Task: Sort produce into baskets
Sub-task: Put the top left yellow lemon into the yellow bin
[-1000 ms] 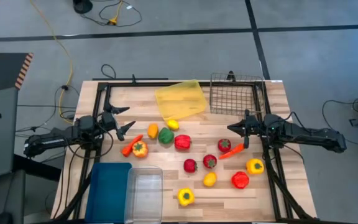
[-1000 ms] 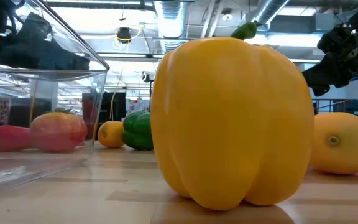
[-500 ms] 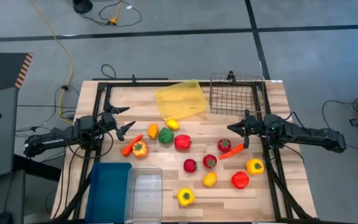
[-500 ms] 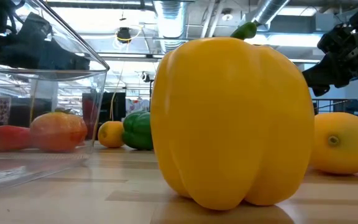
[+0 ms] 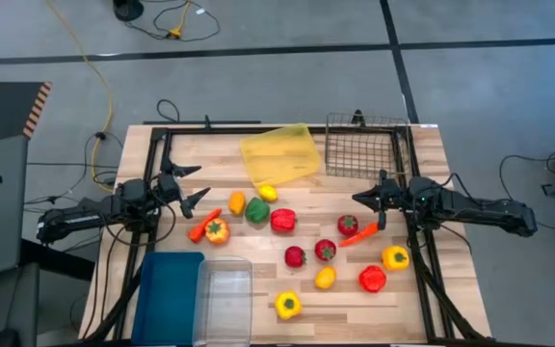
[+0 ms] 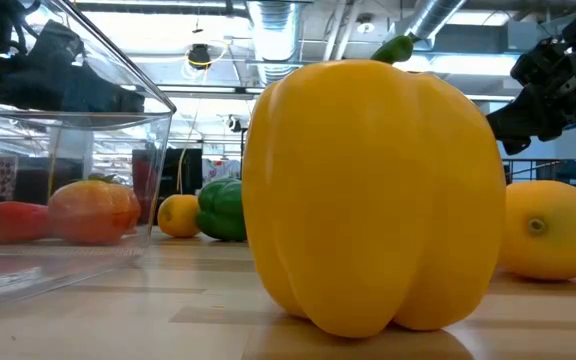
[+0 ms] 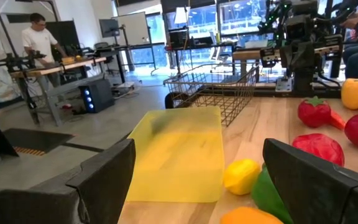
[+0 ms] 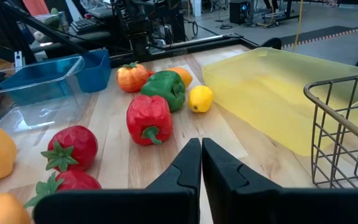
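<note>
From above: left claw (image 5: 193,185) spread wide and empty, at the desk's left edge, just beside the orange plastic carrot (image 5: 203,225) lying aslant (nearer than right claw (image 5: 366,209), pinched shut, empty). From the left wrist: small yellow lemon (image 7: 242,176) just ahead between the fingers.

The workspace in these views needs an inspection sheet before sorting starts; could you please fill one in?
Surface: wooden table, produce scattered mid-table.
Job's things: yellow tray and wire basket at far edge; blue bin and clear bin at near-left; none holds produce.
Clutter: nothing seen.
Hands: left hand open, right hand shut, both empty, above table.
Cables: yellow cable and black cables on floor.
Surroundings: person at bench beyond.
</note>
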You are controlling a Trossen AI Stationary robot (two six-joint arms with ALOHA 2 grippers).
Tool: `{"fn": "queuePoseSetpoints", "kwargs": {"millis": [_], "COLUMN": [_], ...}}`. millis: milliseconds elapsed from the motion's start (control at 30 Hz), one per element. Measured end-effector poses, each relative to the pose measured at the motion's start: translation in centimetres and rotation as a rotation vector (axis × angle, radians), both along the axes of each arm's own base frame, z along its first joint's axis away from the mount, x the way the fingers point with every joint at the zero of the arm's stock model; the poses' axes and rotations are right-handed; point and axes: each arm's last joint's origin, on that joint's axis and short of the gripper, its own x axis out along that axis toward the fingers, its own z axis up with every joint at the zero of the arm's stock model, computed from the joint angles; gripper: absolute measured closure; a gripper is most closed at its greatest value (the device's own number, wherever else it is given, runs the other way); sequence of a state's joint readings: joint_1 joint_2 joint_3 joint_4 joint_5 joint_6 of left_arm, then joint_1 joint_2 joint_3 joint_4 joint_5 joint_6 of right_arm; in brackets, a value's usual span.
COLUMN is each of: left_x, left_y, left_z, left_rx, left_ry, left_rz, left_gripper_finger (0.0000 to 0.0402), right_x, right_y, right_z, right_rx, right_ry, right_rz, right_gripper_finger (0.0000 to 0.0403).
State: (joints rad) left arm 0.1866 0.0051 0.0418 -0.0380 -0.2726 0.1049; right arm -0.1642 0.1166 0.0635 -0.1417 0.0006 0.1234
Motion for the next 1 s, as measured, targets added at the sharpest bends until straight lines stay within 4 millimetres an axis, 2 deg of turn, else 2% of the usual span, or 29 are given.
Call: {"fn": "queuePoseSetpoints", "kwargs": {"millis": [400,700,833,1000], "left_x": [0.0,0.5,1.3,2.9], "left_y": [0.0,0.1,0.3,0.6], "left_z": [0.1,1.0,1.5,3.6], "left_rx": [-0.192,-0.235,-0.29,-0.354], "left_ry": [-0.103,-0.214,-0.16,-0.089], "left_rz": [-0.001,-0.007,0.003,0.033], "left_gripper_finger": [0.006,0.006,0.006,0.006], "right_x": [0.0,0.1,0.1,0.1], "right_y": [0.0,0.0,0.0,0.0], "right_z": [0.1,0.2,0.5,0.5], "right_rx": [-0.002,-0.004,-0.011,-0.011], "right_ry": [-0.011,-0.029,-0.065,-0.066], "right_rz": [0.0,0.0,0.001,-0.001], "right_gripper_finger": [0.0359,0.0359,0.0359,0.0359]}}
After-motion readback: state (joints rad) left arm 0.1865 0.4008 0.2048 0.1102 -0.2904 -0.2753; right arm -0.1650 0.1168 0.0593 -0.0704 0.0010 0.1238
